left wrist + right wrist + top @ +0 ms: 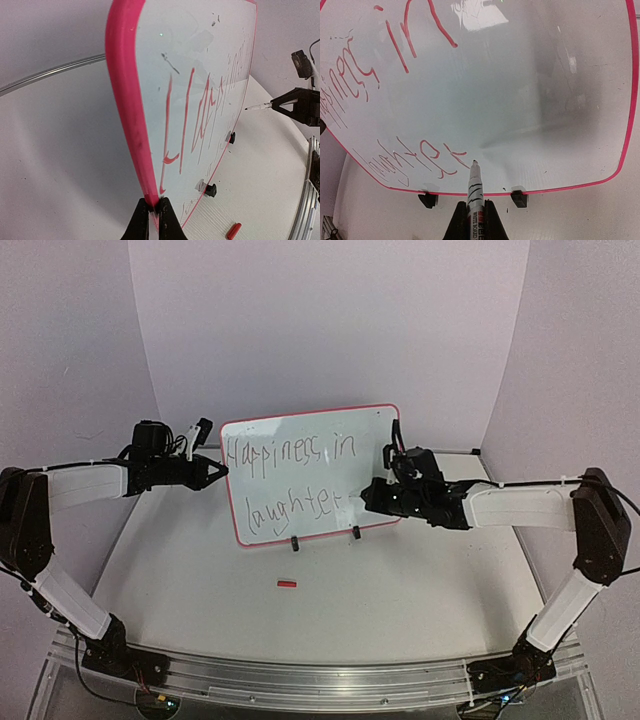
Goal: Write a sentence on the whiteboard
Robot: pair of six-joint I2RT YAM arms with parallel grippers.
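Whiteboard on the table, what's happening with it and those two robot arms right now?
The left fingers pinch the red frame of the whiteboard at its left edge, steadying it upright. The right fingers hold a marker, tip at the board just past "laughter". The sentence reads "Happiness in laughter" over two lines, so the writing looks nearly done. A small red piece lies on the table.

The whiteboard stands upright across your path, walls close behind it; the bench in front gives you open passage around a small red cap.
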